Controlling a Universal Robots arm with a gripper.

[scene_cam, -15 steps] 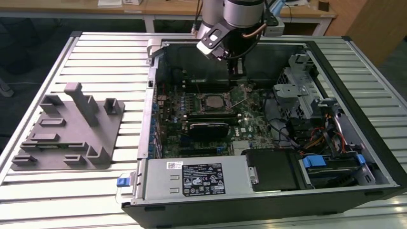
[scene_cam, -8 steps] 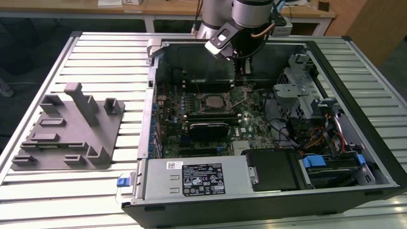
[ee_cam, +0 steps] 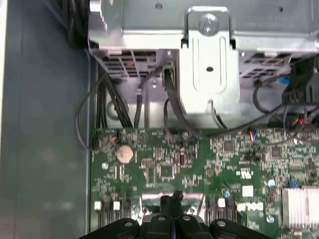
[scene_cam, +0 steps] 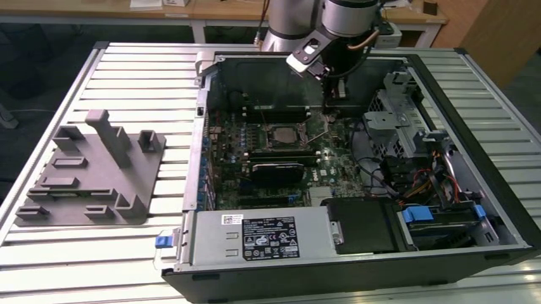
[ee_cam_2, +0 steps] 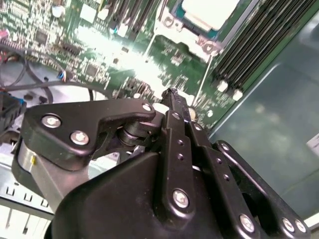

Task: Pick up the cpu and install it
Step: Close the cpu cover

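A ribbed metal table (scene_cam: 101, 259) carries an open computer case (scene_cam: 338, 282) and, on the exterior view's left, a grey fixture block (scene_cam: 89, 171). The gripper (scene_cam: 330, 109) hangs inside the case above the green motherboard (ee_cam: 164, 169). Its fingertips (ee_cam: 172, 200) are pressed together with nothing visible between them. The cpu (ee_cam_2: 208, 11) appears to sit in its socket frame (ee_cam_2: 168, 21), near the gripper's tip.
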